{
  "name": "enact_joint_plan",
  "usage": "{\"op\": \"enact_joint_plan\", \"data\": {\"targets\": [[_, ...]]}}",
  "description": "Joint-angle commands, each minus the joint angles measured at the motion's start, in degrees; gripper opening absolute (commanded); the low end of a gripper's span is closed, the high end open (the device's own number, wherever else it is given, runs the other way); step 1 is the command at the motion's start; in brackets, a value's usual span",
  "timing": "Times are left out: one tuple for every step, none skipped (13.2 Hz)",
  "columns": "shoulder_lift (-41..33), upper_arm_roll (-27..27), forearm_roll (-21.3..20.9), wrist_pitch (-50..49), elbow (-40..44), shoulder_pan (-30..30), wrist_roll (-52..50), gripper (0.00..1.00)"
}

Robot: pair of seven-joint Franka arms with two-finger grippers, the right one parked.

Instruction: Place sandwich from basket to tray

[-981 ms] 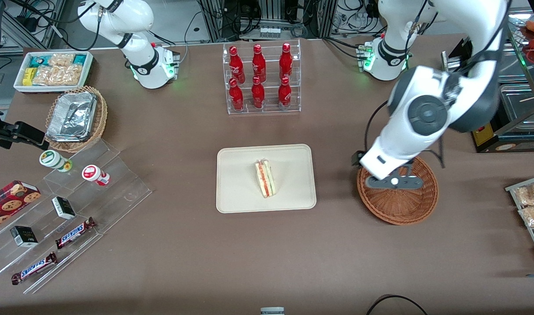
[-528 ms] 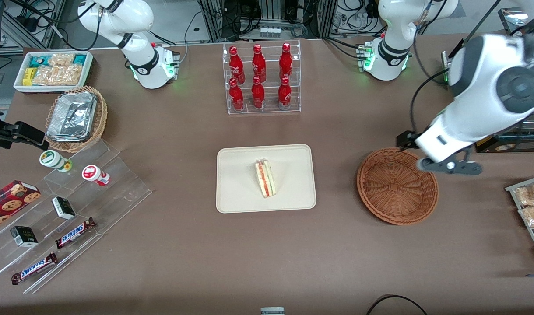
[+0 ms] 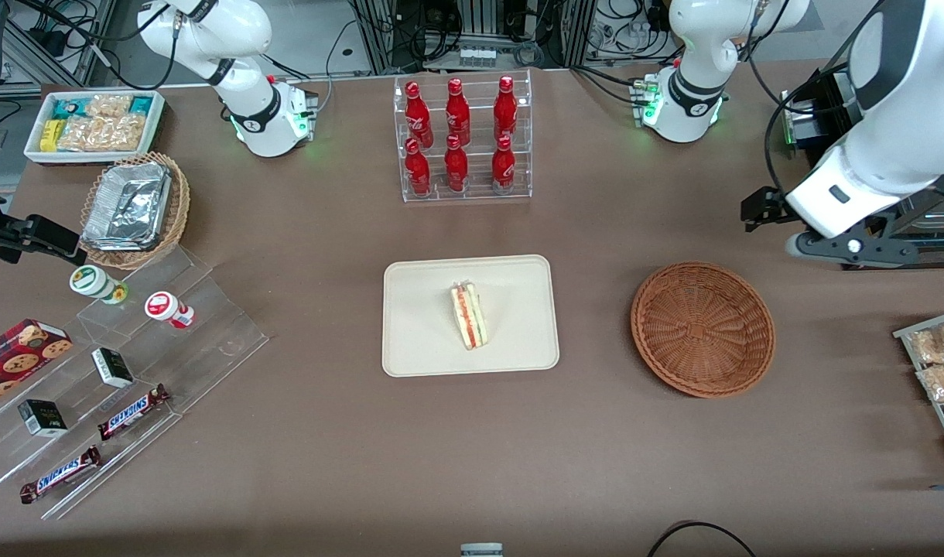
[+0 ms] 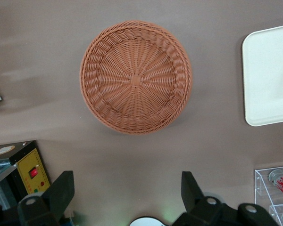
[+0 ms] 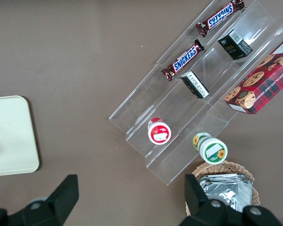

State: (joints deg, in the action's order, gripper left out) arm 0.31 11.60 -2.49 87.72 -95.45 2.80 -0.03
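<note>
Sandwich [image 3: 469, 316] lay delivered at the middle of the tray [image 3: 418, 340]; basket [image 3: 702, 329] stood vacated near the working arm's table end; gripper [image 4: 127, 197], jaws parted and holding nothing, hung high above the table by the basket.

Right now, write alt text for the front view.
A sandwich lies on a cream tray at the table's middle. Beside it, toward the working arm's end, sits an empty brown basket; the open gripper hangs above the table, farther from the camera than the basket.
</note>
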Motion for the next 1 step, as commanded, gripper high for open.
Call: {"op": "enact_joint_plan", "data": {"targets": [[-1.1,-0.4,0.6,-3.2,1.6,0.6,2.7,1.00]]}}
